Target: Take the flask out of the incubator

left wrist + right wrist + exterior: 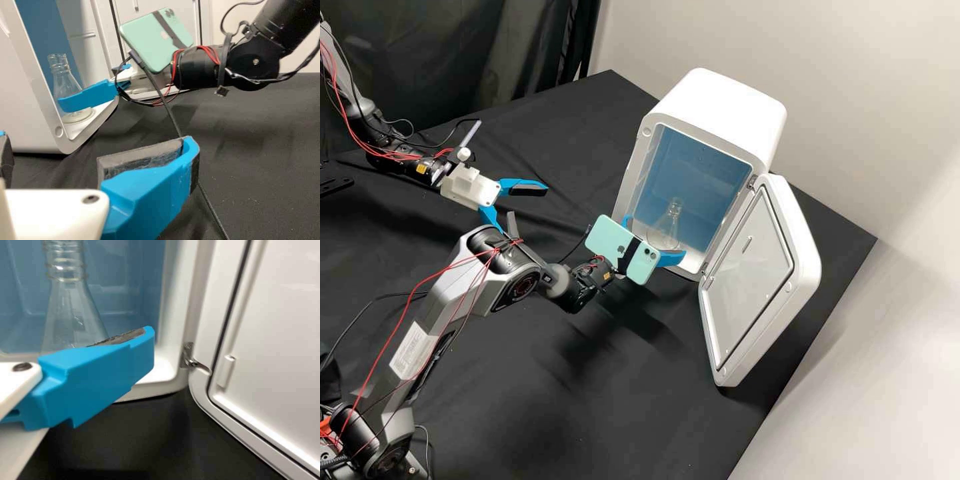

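Standing in the incubator (pixel 720 107), the flask (pixel 667 230) lies between the right jaws.

No text can be read; the white label (pixel 409 352) on the right arm (pixel 473 280) bears print too small to resolve

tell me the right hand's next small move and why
Probably close the right hand gently on the flask. The hand is open, one finger lies alongside the flask's lower body inside the open incubator, and the flask stands upright on its floor, not lifted.
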Tool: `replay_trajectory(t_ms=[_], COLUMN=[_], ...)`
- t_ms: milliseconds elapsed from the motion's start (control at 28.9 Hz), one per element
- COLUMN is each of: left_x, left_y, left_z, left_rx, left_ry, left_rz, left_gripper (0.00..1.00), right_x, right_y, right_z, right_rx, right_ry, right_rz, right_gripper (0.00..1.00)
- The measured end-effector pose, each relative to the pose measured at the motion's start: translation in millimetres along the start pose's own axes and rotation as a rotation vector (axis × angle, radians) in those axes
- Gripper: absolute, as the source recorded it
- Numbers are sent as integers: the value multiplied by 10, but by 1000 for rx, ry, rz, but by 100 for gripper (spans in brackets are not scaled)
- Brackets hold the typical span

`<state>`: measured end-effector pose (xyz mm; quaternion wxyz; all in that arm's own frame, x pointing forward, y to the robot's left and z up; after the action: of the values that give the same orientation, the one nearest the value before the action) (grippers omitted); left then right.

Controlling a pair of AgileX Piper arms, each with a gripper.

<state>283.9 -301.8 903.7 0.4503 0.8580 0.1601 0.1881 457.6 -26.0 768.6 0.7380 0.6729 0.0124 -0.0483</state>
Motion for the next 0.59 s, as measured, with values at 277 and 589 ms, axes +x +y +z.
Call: replay_trajectory(t_ms=[277, 589], left_x=[0, 0], left_y=[0, 0], left_z=[0, 0], left_rx=[0, 0], left_ry=[0, 0], left_rz=[0, 0], left_gripper=[100, 100], right_x=[121, 199], right_y=[-27, 40], right_z=[-69, -115], right_rx=[7, 6], right_ry=[1, 7], right_rz=[-9, 1], right_gripper=[100, 100])
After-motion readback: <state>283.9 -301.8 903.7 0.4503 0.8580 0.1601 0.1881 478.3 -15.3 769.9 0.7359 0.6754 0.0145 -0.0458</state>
